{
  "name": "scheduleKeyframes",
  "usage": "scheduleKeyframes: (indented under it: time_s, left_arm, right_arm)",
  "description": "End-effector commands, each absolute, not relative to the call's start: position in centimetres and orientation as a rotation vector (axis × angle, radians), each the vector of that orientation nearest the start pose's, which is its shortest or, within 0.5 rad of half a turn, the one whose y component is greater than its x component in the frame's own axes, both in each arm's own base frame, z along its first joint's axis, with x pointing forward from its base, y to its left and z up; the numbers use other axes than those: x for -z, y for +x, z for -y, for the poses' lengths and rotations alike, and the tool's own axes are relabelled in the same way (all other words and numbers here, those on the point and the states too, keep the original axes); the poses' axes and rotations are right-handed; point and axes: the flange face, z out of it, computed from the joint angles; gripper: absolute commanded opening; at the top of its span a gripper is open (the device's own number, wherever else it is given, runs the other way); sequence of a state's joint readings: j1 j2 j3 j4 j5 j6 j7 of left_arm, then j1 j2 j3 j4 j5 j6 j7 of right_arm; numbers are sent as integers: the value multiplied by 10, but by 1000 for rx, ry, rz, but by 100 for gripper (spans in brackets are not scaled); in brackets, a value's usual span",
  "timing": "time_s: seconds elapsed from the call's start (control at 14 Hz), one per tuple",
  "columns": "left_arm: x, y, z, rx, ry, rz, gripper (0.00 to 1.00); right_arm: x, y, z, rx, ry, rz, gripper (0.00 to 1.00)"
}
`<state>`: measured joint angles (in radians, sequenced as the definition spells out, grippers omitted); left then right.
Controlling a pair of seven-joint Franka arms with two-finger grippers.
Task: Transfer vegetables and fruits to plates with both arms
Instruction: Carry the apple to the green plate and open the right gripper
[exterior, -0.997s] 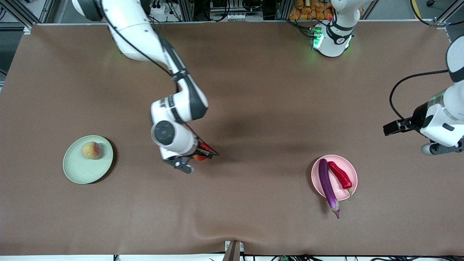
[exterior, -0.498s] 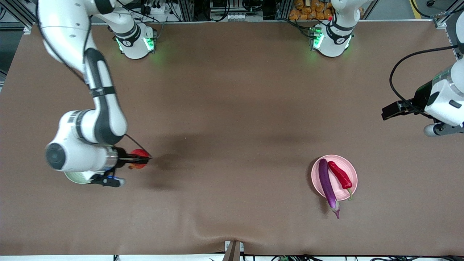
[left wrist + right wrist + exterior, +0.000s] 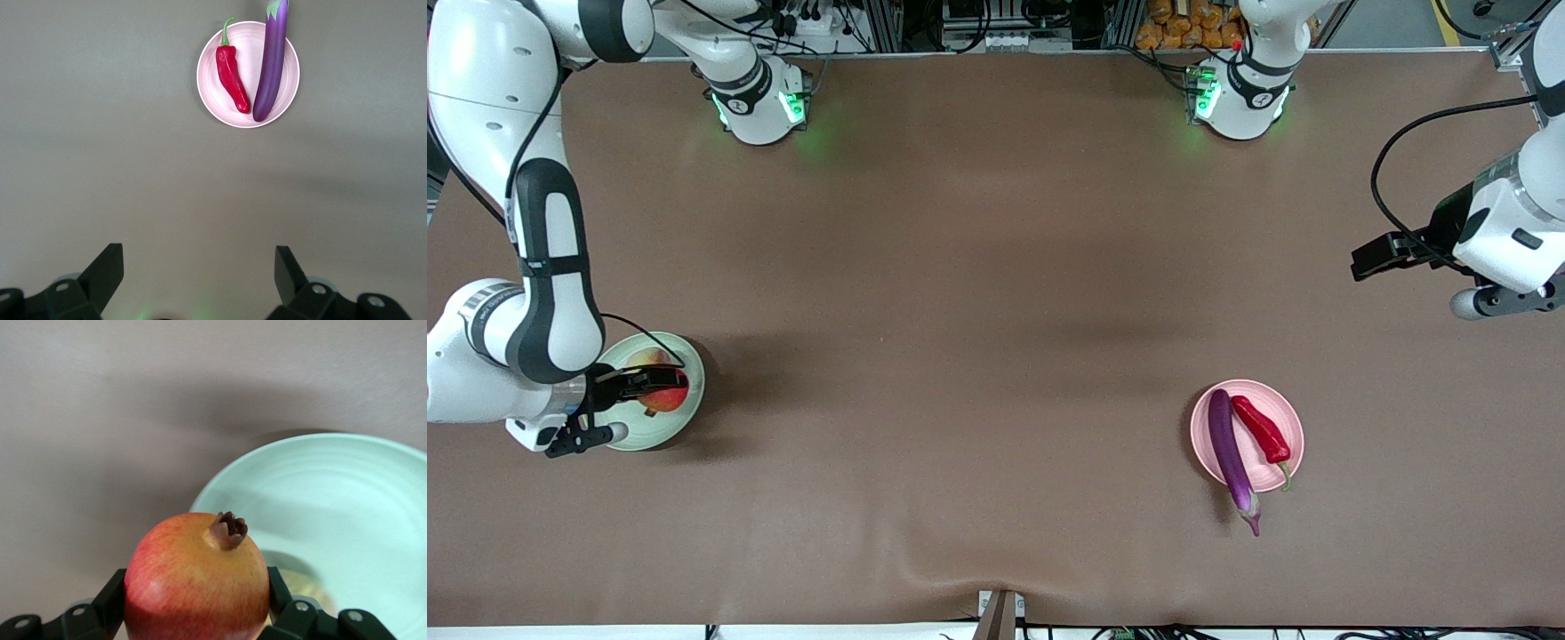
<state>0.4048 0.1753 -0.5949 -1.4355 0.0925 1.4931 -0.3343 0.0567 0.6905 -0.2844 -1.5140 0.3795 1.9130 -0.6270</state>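
Observation:
My right gripper (image 3: 660,388) is shut on the round red fruit with yellowish patches (image 3: 667,396) and holds it over the pale green plate (image 3: 685,407). In the right wrist view the fruit (image 3: 197,577) sits between the fingers (image 3: 112,597), with the green plate (image 3: 347,500) under it. The peach (image 3: 649,358) lies on the green plate, partly hidden by the gripper. The purple eggplant (image 3: 1229,455) and red chili (image 3: 1261,429) lie on the pink plate (image 3: 1288,462); all three show in the left wrist view: eggplant (image 3: 271,63), chili (image 3: 231,73), plate (image 3: 247,43). My left gripper (image 3: 197,277) is open and empty, held high over the left arm's end of the table.
The brown table cover (image 3: 996,293) has a wrinkle near the front edge. The eggplant's stem end overhangs the pink plate's rim on the side nearer the front camera. The arm bases (image 3: 756,98) stand along the back edge.
My right arm has swung the red fruit from the table's middle toward its own end, now over the green plate. My left arm has drawn back slightly from the pink plate.

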Motion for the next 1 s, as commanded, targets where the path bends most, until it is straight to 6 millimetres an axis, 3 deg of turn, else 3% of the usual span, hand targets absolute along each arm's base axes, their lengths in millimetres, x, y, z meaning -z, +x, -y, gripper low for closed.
scheduleKeyframes:
  time_s: [0.0, 0.14, 0.21, 0.28, 0.36, 0.64, 0.78, 0.93]
  left_arm:
    - [-607, 576, 75, -116, -3113, 210, 100]
    - [-608, 576, 73, -113, -3112, 210, 100]
    - [-609, 576, 74, -108, -3111, 208, 100]
    - [-609, 577, 74, -97, -3113, 208, 100]
    - [-609, 577, 74, -94, -3114, 206, 100]
    - [-617, 574, 77, -57, -3117, 206, 100]
    - [-617, 571, 93, -51, -3106, 180, 100]
    - [-618, 556, 91, -50, -3065, 196, 100]
  right_arm:
    - [-232, 675, 118, -217, -2854, 530, 62]
    - [-227, 675, 125, -202, -2858, 545, 63]
    - [-227, 675, 125, -201, -2856, 551, 71]
    - [-227, 675, 127, -200, -2856, 549, 94]
    - [-227, 675, 129, -199, -2856, 543, 100]
    - [-234, 675, 125, -203, -2845, 561, 100]
    - [-245, 673, 107, -244, -2824, 539, 100]
    - [-260, 671, 96, -275, -2823, 476, 100]
